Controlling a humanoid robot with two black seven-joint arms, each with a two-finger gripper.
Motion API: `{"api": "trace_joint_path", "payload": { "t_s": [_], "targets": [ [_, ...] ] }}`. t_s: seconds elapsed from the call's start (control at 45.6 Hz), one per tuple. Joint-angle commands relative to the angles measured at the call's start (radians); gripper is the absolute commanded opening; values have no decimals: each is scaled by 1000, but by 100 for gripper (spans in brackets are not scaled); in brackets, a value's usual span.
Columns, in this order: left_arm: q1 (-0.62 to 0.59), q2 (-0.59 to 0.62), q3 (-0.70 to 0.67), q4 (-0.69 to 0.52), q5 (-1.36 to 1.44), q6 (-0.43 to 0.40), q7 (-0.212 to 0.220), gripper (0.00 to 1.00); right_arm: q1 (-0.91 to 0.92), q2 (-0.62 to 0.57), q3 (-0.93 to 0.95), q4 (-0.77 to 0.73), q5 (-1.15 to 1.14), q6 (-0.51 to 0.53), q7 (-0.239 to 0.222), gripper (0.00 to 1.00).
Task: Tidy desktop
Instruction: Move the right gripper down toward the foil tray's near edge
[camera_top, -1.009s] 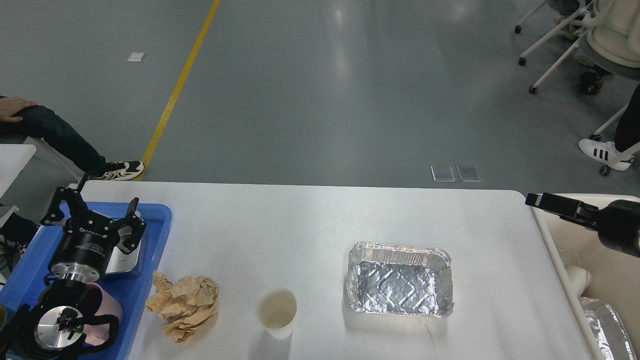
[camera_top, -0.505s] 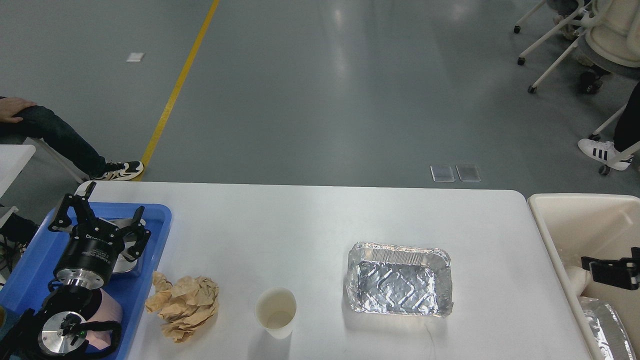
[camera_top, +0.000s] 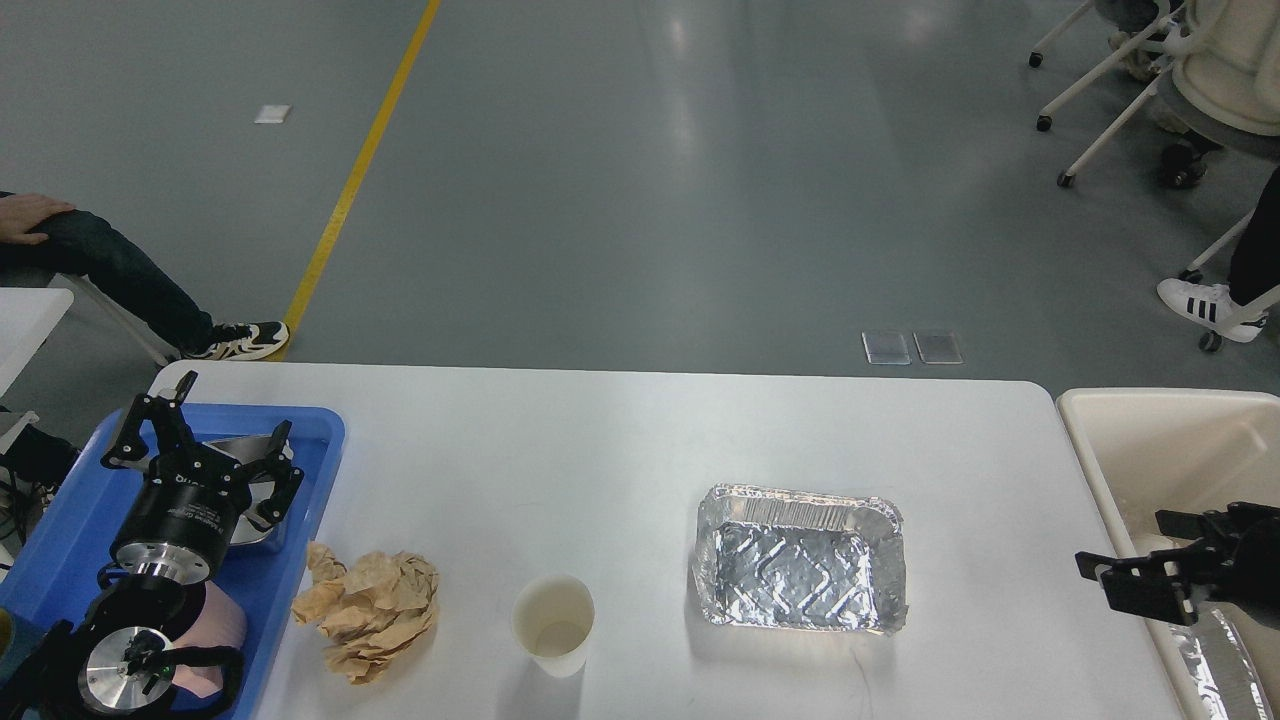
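Across the large white rectangular worktop (camera_top: 600, 450), near its front edge, lay a crumpled brown paper wad (camera_top: 368, 614), a cream paper cup (camera_top: 553, 624) and an empty rectangular foil tray (camera_top: 798, 558). Over the blue plastic tray (camera_top: 320, 440) at the left edge, the left gripper (camera_top: 228, 416) hung with jaws spread, empty. By the right edge, the right gripper (camera_top: 1135, 555) hovered beside the cream bin (camera_top: 1150, 400), jaws apparently apart.

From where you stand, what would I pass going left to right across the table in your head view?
Left gripper over the blue tray → crumpled brown paper → paper cup → foil tray → right gripper → cream bin, all along the desktop.
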Motion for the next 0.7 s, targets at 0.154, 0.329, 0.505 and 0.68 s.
{"api": "trace_joint_path", "payload": {
  "t_s": [0.154, 0.329, 0.505, 0.68],
  "targets": [
    [-1, 11, 25, 6, 0, 2, 0, 97, 11, 224, -2, -138, 96, 28, -10, 100],
    [-2, 14, 43, 27, 0, 2, 0, 97, 39, 371, -3, -269, 223, 139, -28, 100],
    [-1, 14, 54, 27, 0, 2, 2, 97, 37, 431, -5, -333, 325, 153, -38, 100],
    [-2, 14, 68, 27, 2, 3, 2, 97, 36, 491, -5, -379, 332, 155, -59, 100]
  ]
}}
